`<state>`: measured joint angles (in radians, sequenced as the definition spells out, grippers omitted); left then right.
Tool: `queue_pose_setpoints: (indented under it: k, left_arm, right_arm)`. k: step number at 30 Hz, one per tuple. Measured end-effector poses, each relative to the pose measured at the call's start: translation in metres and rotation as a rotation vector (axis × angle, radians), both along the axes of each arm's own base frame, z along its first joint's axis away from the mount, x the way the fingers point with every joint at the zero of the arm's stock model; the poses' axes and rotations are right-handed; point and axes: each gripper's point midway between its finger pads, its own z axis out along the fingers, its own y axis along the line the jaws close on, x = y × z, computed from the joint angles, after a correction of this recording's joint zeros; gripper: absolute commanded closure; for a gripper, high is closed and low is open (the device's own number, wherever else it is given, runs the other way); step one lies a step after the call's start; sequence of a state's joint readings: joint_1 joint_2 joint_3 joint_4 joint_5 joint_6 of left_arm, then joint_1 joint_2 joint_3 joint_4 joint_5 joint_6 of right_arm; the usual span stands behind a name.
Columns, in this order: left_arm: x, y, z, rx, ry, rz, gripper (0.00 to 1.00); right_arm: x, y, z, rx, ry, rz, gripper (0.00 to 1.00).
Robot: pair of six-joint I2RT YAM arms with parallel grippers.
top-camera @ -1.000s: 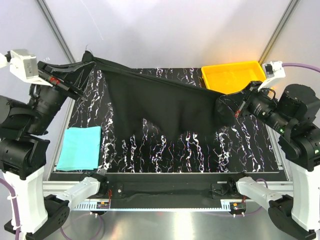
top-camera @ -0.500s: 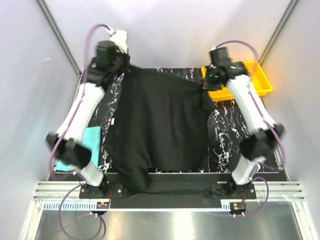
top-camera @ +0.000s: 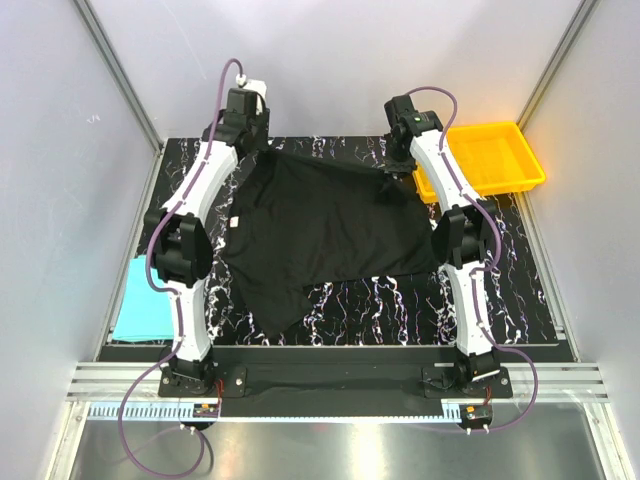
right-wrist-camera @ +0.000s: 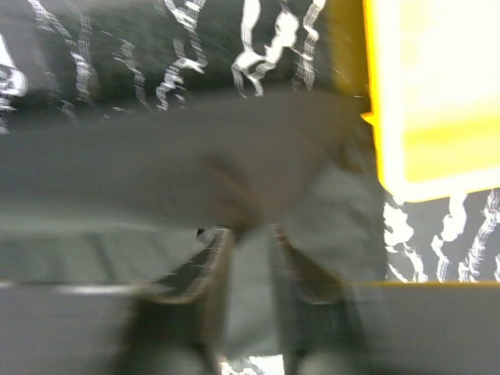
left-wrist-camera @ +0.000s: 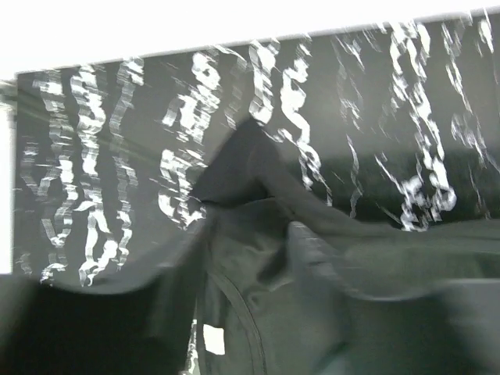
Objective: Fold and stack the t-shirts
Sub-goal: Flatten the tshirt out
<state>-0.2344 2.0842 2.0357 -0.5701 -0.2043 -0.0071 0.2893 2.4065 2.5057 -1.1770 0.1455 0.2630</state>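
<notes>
Black t-shirt (top-camera: 330, 225) lies spread on the marbled table (top-camera: 400, 300).

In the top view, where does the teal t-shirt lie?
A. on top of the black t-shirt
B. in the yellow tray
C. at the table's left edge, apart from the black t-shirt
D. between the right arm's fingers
C: the teal t-shirt lies flat at the left edge of the table, apart from the black t-shirt.
</notes>
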Motion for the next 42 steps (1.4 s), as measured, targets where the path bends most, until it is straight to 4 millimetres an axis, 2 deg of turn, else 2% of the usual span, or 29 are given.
queue_pose_setpoints:
  k: [1, 2, 3, 5, 8, 10, 13, 14, 17, 19, 22, 24, 27, 30, 32, 36, 42]
  left_arm:
    - [0.002, 0.005, 0.007, 0.000, -0.018, 0.020, 0.41]
    - [0.001, 0.012, 0.013, -0.001, -0.028, 0.042, 0.33]
    - [-0.001, 0.017, 0.017, -0.001, -0.032, 0.058, 0.29]
    - [-0.013, 0.029, 0.019, -0.015, -0.021, 0.101, 0.27]
    - [-0.051, 0.045, 0.015, -0.052, 0.016, 0.162, 0.27]
    - [-0.091, 0.048, 0.010, -0.083, 0.056, 0.183, 0.28]
    - [-0.155, 0.041, 0.003, -0.164, 0.091, 0.173, 0.33]
    - [-0.176, 0.037, 0.001, -0.195, 0.100, 0.159, 0.34]
    - [-0.241, 0.023, -0.016, -0.293, 0.153, 0.125, 0.34]
    - [-0.282, 0.013, -0.036, -0.374, 0.208, 0.109, 0.34]
    - [-0.331, 0.002, -0.068, -0.501, 0.307, 0.151, 0.36]
    - [-0.362, -0.001, -0.094, -0.580, 0.387, 0.230, 0.42]
    - [-0.407, -0.004, -0.135, -0.661, 0.521, 0.360, 0.46]
    - [-0.435, -0.009, -0.159, -0.697, 0.628, 0.449, 0.45]
    - [-0.444, -0.014, -0.162, -0.701, 0.667, 0.473, 0.45]
    - [-0.453, -0.026, -0.165, -0.702, 0.720, 0.486, 0.45]
    - [-0.465, -0.035, -0.176, -0.662, 0.789, 0.548, 0.45]
  right_arm:
    - [-0.002, -0.004, -0.001, -0.015, 0.010, 0.001, 0.52]
    - [-0.005, -0.010, 0.000, -0.033, 0.018, -0.004, 0.35]
    - [-0.007, -0.014, -0.001, -0.047, 0.028, -0.012, 0.29]
    - [-0.016, -0.027, -0.005, -0.084, 0.058, -0.021, 0.19]
    - [-0.040, -0.044, -0.007, -0.132, 0.115, -0.045, 0.12]
    - [-0.064, -0.054, -0.003, -0.150, 0.148, -0.064, 0.01]
    - [-0.107, -0.062, 0.008, -0.135, 0.163, -0.067, 0.00]
    - [-0.131, -0.065, 0.014, -0.117, 0.163, -0.065, 0.00]
    - [-0.185, -0.072, 0.027, -0.069, 0.142, -0.072, 0.00]
    - [-0.213, -0.075, 0.034, -0.028, 0.112, -0.086, 0.00]
    - [-0.242, -0.073, 0.033, 0.051, 0.076, -0.096, 0.00]
    - [-0.259, -0.066, 0.024, 0.115, 0.097, -0.096, 0.02]
    - [-0.277, -0.048, 0.007, 0.232, 0.138, -0.090, 0.06]
    - [-0.295, -0.037, -0.009, 0.314, 0.179, -0.096, 0.06]
    - [-0.303, -0.033, -0.012, 0.347, 0.190, -0.099, 0.06]
    - [-0.300, -0.027, -0.006, 0.388, 0.167, -0.096, 0.06]
    - [-0.295, -0.024, -0.002, 0.407, 0.139, -0.093, 0.05]
